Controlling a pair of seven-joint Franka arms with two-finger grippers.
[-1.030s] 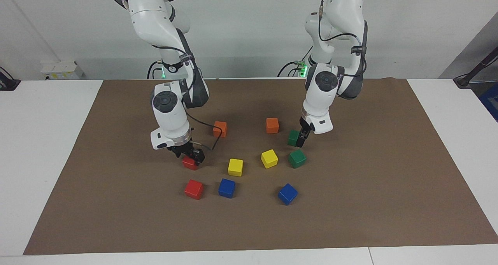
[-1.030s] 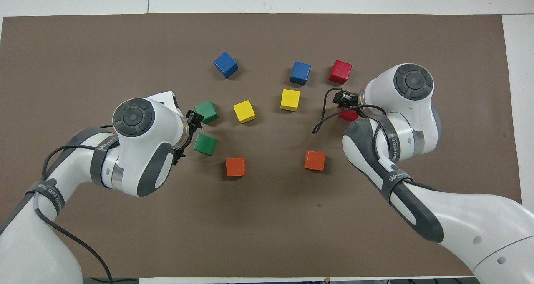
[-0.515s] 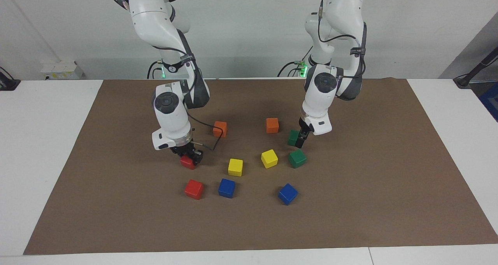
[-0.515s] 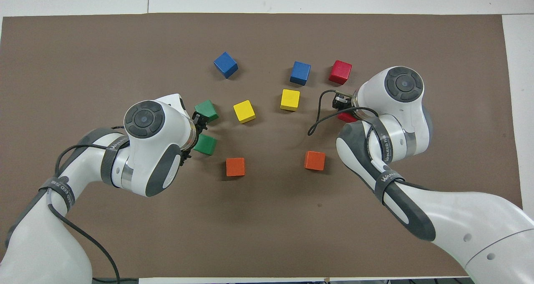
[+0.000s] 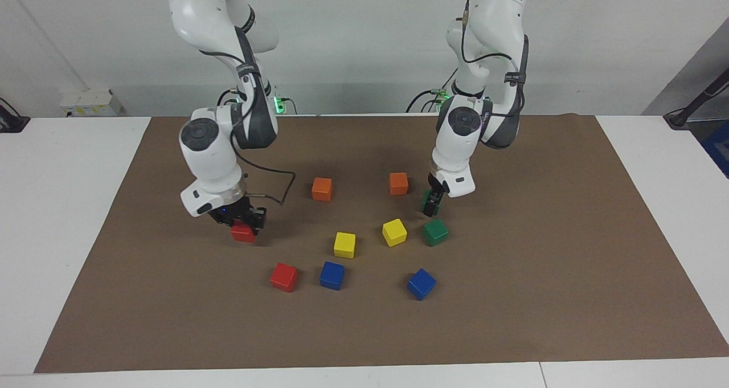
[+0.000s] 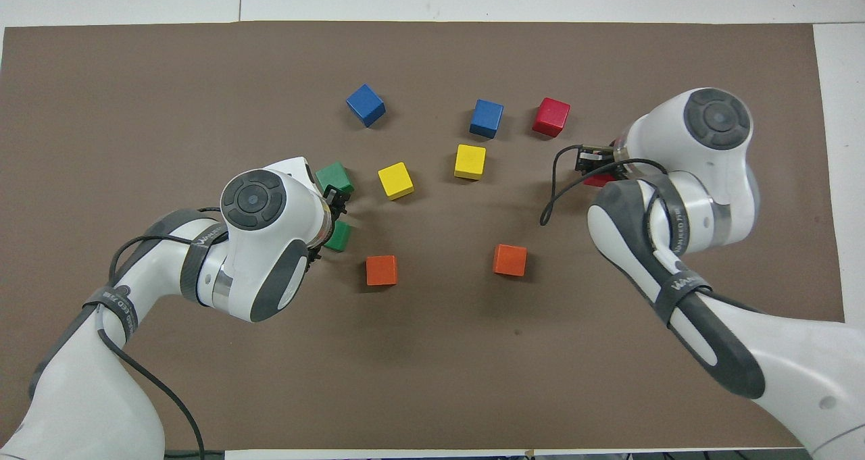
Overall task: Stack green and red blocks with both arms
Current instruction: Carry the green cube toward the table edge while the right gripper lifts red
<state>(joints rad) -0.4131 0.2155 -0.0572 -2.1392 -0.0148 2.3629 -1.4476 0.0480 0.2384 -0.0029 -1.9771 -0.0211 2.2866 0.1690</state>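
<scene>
Change: your right claw (image 5: pixel 244 224) has moved toward its own end of the table since a moment ago, and the red block (image 5: pixel 244 233) went with it, lifted just off the mat (image 5: pixel 541 274).
What it means: you have one red block in hand. I think the next step is to carry it farther toward that end of the table, away from the other red block (image 5: pixel 283 277).
Right claw: clamped on the red block, which sticks out just under the fingertips.
Held red block: in the air over bare mat, well apart from the other red block, which sits flat beside a blue block (image 5: pixel 332 274).
Left claw (image 5: pixel 431 204): it has come down around the green block (image 5: pixel 429 202) that is nearer to the robots. I cannot tell if it has squeezed shut on it.
Near green block: right at the left claw's tips and, as far as I can see, on the mat.
Other green block (image 5: pixel 435 232): on the mat, just beside the first one and a bit farther from the robots, next to a yellow block (image 5: pixel 394 232).
Stacks: none yet. No block sits on another.
Watch out: the two green blocks are close, so you could bump the free one as you lift.
</scene>
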